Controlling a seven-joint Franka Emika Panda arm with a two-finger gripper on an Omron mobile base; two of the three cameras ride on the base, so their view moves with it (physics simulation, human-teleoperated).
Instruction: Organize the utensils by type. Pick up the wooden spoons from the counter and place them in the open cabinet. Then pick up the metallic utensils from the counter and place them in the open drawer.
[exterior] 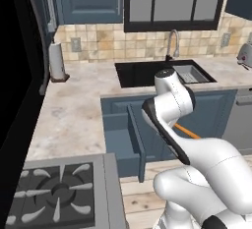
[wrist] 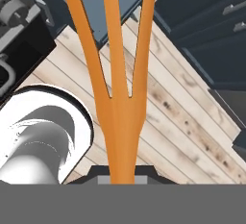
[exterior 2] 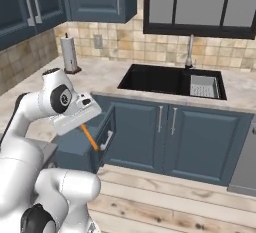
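Hand view: a slim orange-copper fork with 3 pointed tines [wrist: 117,81] rises from between the finger tips, the jaws closed narrow on its handle, tines pointing away from the hand toward the corner of a blue box above pale wooden floorboards [wrist: 192,122]. Right base view: the two-finger gripper [exterior 2: 84,122] hangs just at the front edge of the wide, shallow dark blue open drawer [exterior 2: 75,144], the fork slanting down and outward so its lower end sits beside the drawer's flat front panel, apparently outside the box and over the floor rather than over the cavity. Left base view: the arm folds to the right of the drawer and leaves most of it in view; a short length of orange handle shows past the forearm. The beige marbled stone counter [exterior: 74,105] in both base views carries a paper towel roll on a stand [exterior: 57,61], and a black sink [exterior: 138,73] is set into it; no wooden spoons or other utensils are visible on it. Judgement: the step in hand is placing the fork in the drawer, late in the task. To do it well, the hand should shift back over the drawer's interior, level the fork along the box, lower close to the bottom, then part the jaws. Released here, the fork would likely drop to the floor.
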